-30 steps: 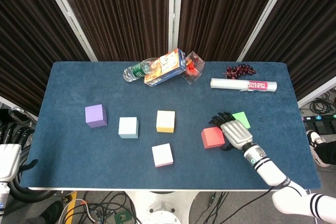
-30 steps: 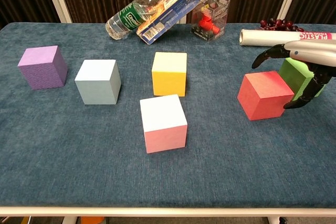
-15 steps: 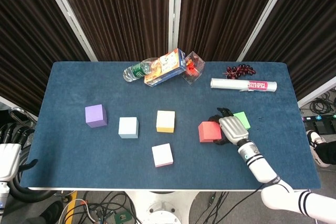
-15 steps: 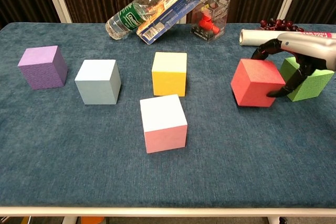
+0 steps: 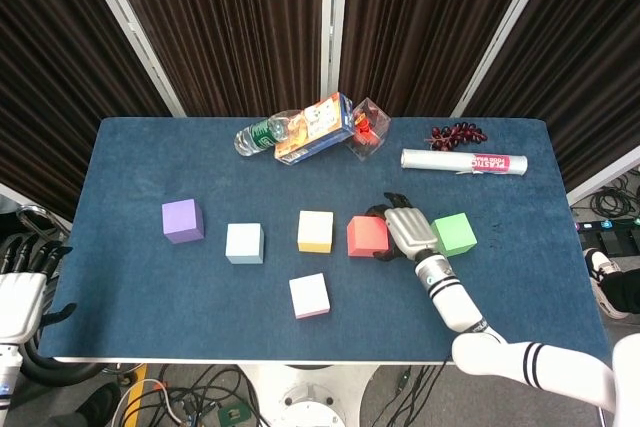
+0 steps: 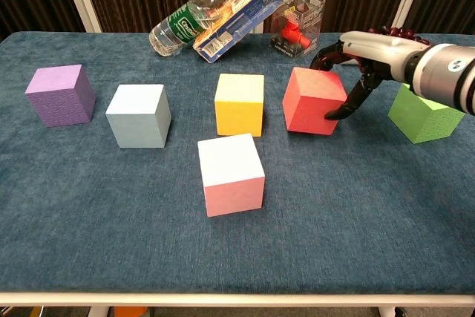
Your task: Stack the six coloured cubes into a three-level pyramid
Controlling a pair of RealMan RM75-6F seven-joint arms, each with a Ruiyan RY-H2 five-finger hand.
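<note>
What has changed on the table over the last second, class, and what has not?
The right hand, holding the red cube, has carried it leftward across the table, away from the green cube, to just right of the yellow cube. The green, yellow, pink, light blue and purple cubes stayed put, as did the clutter at the back.
</note>
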